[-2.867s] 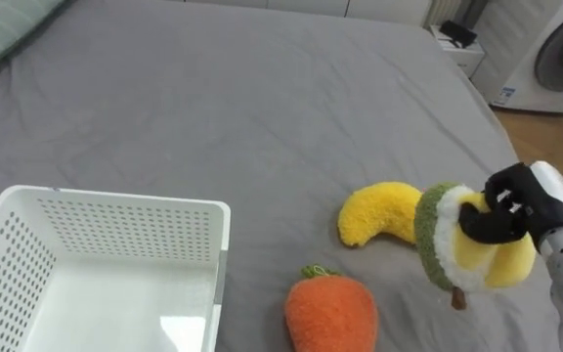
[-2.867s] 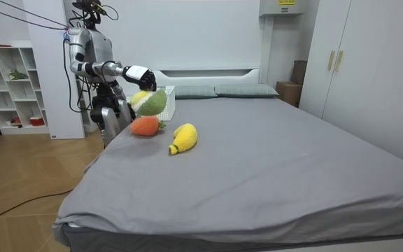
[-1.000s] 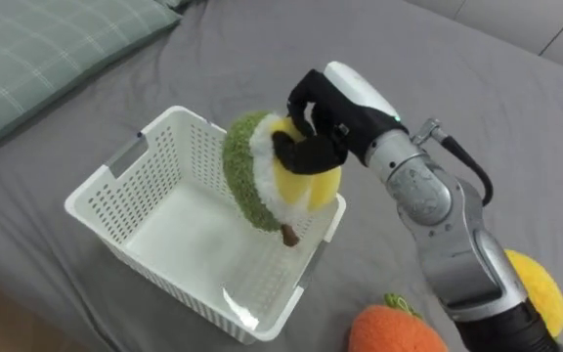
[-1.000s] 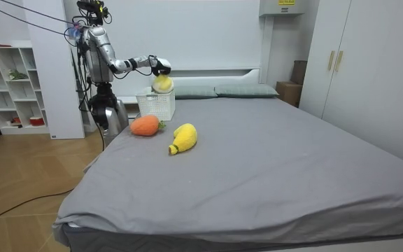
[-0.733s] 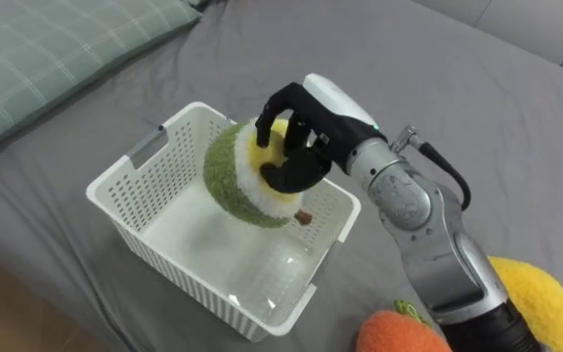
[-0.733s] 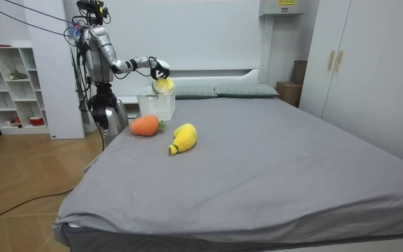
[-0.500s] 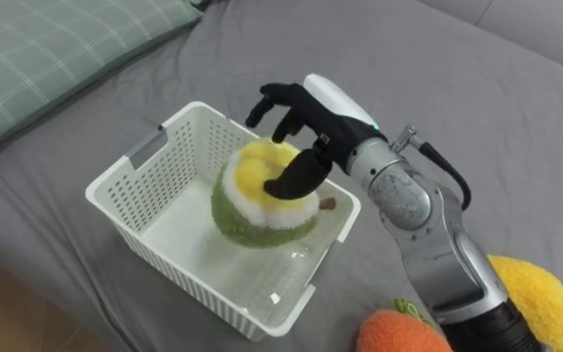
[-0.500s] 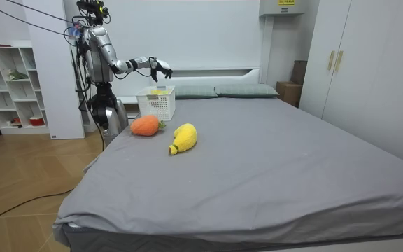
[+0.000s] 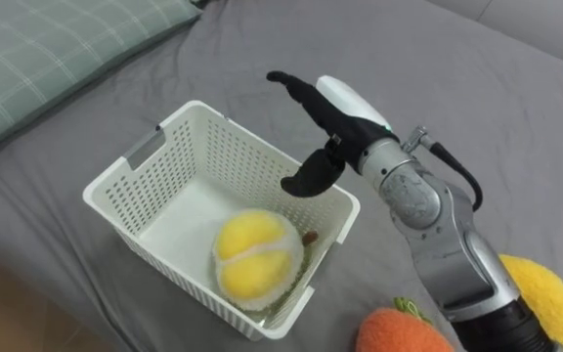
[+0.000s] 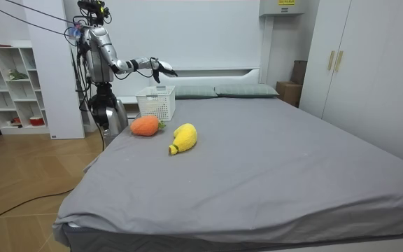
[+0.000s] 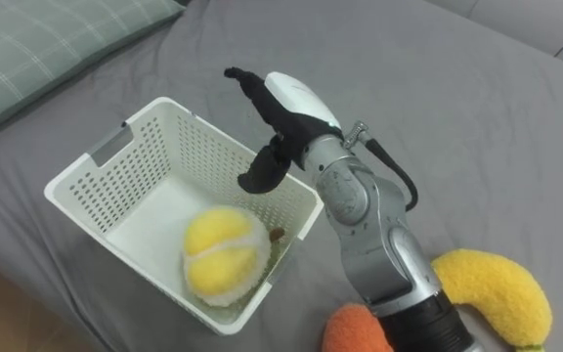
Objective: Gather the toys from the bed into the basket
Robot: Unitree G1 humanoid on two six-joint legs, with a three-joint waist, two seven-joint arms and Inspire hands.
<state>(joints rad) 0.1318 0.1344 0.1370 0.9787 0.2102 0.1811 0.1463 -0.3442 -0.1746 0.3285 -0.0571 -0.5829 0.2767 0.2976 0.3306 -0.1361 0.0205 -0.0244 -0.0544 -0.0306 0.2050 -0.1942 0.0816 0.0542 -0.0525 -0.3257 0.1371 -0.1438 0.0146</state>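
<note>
— Where's the yellow-and-green plush (image 9: 252, 259)?
— Lying inside the white basket (image 9: 242, 161), near the edge of the bed (image 9: 438, 59).
— And the right hand (image 9: 338, 115)?
— Above the basket's right rim, fingers spread, holding nothing. Further right, the orange plush (image 9: 399, 332) and the yellow plush (image 9: 543, 293) lie on the bed.

No text, number or brand can be read in any view; a small yellow label (image 10: 285, 2) sits on the white wall cabinet (image 10: 277, 10) at the top of the room view, towards its right; its print is too small to make out.
</note>
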